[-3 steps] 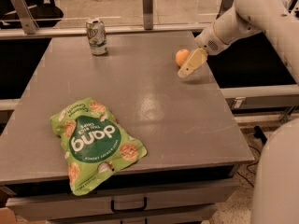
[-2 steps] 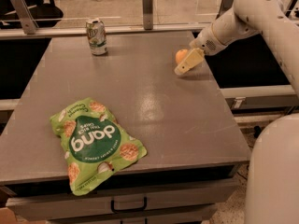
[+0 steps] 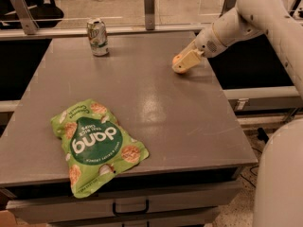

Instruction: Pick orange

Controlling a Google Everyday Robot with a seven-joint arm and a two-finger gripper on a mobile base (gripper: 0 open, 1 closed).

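Note:
The orange (image 3: 175, 59) sits on the grey table (image 3: 156, 108) near its far right edge. Only a small sliver of it shows at the left side of my gripper. My gripper (image 3: 182, 63), cream-coloured, reaches in from the right on the white arm (image 3: 236, 22) and is down at the table surface, right over and against the orange, covering most of it.
A green soda can (image 3: 98, 37) stands upright at the far left-centre of the table. A green snack bag (image 3: 97, 143) lies flat at the front left, overhanging the front edge. A drawer handle (image 3: 130, 207) sits below the table front. A railing runs behind the table.
The gripper has moved left and slightly down onto the orange, which was in plain view to its left before and is now mostly covered. The can and the bag have not moved.

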